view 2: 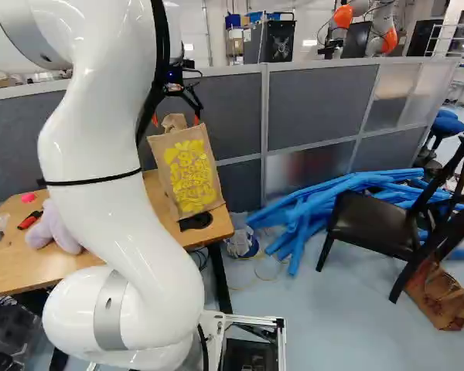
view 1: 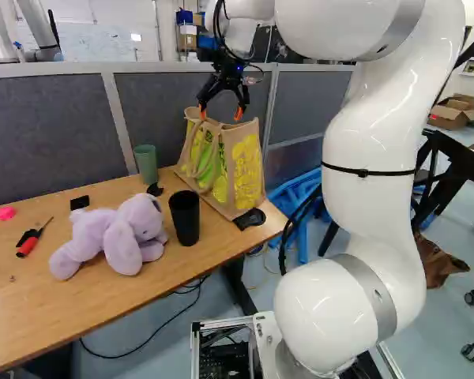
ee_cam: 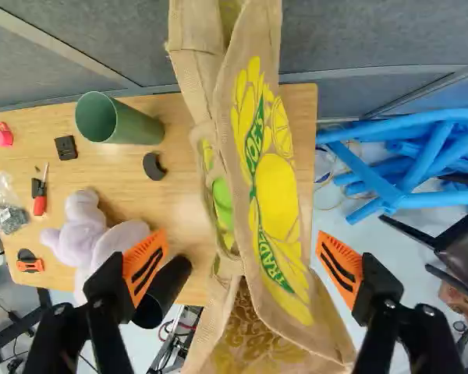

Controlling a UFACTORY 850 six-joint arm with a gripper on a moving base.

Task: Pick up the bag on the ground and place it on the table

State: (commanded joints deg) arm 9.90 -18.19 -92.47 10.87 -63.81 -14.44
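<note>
Left base view: we've got the bag standing on the table, gripper right over its top, black cup beside it. Right base view: we see blue tubes right of the bag. Wrist view: our fingers are spread wide, released, bag between them.

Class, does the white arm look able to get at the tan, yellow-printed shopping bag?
Probably yes: its open jaws stand either side of the bag, with nothing visible in the way.

Cloth bag, smooth wooden table
</note>
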